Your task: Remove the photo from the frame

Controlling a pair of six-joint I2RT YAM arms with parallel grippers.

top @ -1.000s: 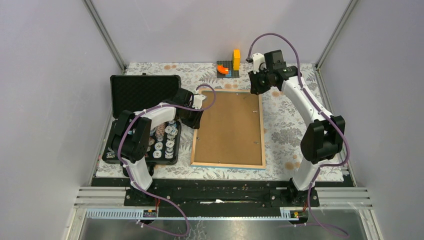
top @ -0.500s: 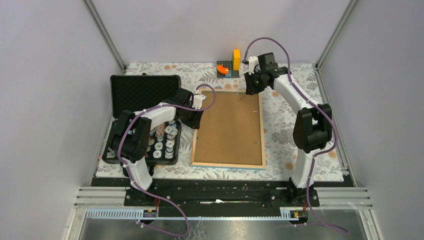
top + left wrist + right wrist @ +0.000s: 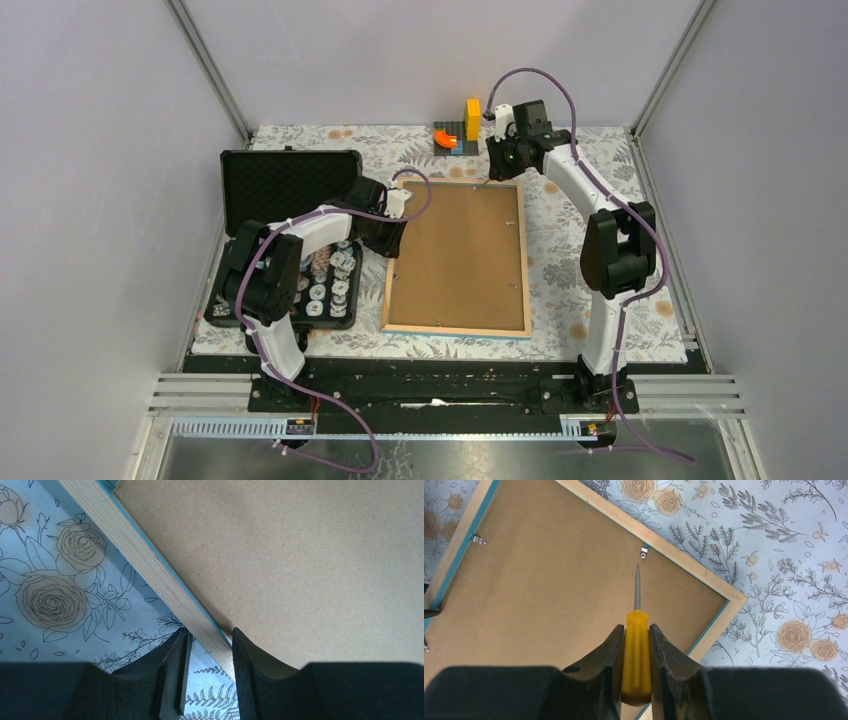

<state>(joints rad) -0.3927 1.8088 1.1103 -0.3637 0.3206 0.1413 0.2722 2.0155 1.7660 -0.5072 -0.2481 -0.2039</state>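
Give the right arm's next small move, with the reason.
Probably ease the screwdriver tip forward to the metal clip on the far rim of the frame: the right gripper holds it aimed just short, while the left gripper straddles the side rim.

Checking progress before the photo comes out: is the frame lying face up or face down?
Face down: the frame shows its brown fibreboard back, with a metal clip on the rim.
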